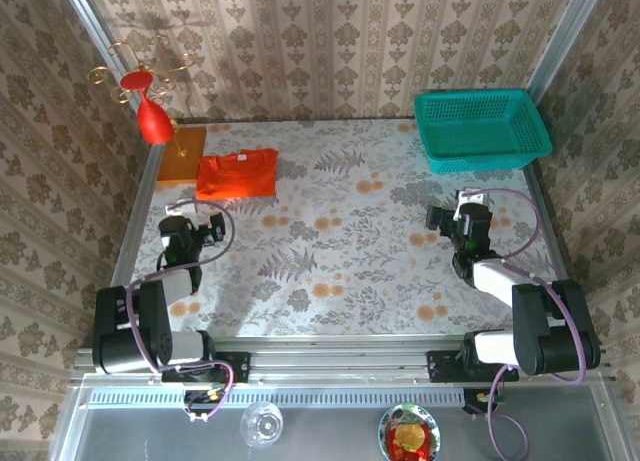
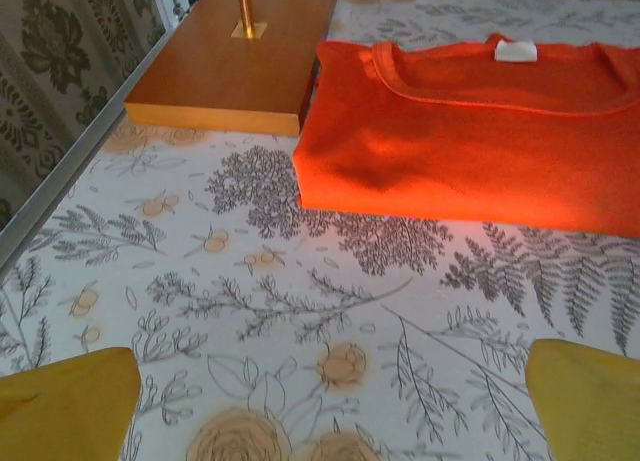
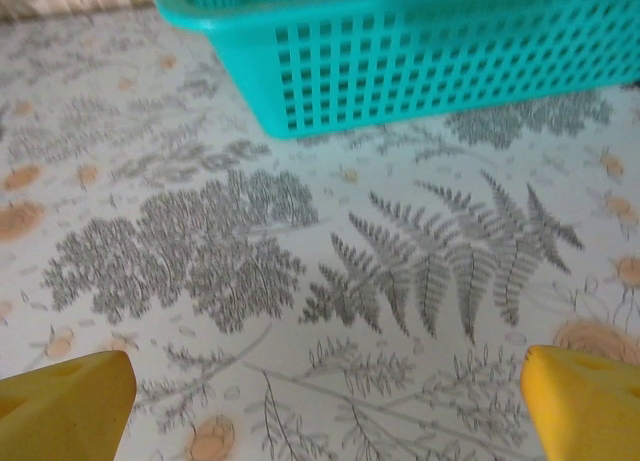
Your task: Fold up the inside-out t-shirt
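Note:
The inside-out t-shirt (image 1: 237, 175) lies folded into a flat orange-red rectangle at the far left of the table. Its collar and white label face the back wall in the left wrist view, where the t-shirt (image 2: 480, 131) fills the upper right. My left gripper (image 1: 186, 217) hovers just in front of it, apart from the cloth, open with nothing between its yellow fingertips (image 2: 65, 406). My right gripper (image 1: 462, 211) hovers at the right side of the table, open and empty, with its yellow fingertips (image 3: 585, 406) spread over the bare floral tablecloth.
A flat orange board (image 1: 182, 155) lies just left of the shirt and carries a gold wire stand with a red goblet hanging upside down. A teal basket (image 1: 480, 129) stands at the back right, close ahead of the right gripper. Patterned walls close in the sides.

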Available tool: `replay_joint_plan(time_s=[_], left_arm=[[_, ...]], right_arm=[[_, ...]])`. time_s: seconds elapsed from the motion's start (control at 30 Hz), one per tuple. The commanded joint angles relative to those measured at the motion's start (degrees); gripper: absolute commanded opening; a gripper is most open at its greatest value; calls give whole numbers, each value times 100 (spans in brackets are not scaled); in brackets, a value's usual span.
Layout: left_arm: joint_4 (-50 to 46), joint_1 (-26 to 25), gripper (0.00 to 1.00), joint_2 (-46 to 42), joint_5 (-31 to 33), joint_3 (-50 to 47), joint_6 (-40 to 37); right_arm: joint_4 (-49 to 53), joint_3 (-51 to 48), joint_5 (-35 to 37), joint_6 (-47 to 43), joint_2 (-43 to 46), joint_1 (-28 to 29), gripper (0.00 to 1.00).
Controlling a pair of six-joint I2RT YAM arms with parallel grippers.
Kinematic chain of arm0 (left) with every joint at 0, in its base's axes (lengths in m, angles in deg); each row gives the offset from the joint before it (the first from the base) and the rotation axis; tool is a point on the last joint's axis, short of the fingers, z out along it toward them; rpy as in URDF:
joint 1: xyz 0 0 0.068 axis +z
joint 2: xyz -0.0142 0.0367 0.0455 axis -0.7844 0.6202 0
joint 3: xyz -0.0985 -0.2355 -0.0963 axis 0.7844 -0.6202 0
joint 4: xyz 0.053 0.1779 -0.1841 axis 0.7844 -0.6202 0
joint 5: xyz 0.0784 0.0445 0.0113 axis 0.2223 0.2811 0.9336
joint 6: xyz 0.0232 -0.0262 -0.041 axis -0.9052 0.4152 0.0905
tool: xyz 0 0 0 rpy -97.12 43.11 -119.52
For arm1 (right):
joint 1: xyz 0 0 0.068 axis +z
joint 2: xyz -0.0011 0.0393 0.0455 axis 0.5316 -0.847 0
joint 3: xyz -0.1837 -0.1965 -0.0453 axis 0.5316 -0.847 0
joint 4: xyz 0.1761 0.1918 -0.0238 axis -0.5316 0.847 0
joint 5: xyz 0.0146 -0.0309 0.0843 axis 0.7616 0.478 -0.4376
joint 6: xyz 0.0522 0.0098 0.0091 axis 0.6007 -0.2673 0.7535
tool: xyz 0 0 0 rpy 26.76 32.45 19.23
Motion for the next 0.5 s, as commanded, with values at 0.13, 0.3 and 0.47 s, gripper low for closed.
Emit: replay_joint_plan(time_s=[0.13, 0.3, 0.47], left_arm=[[1209, 8, 100, 731, -890, 189, -251], [1766, -224, 100, 1064, -857, 18, -524], [1284, -386, 100, 1191, -577, 337, -665]], right_arm=[[-1383, -36, -305, -237, -662, -60, 100], [-2031, -51, -552, -347, -1312, -60, 100], [-1910, -26, -529, -360, -1267, -42, 100]])
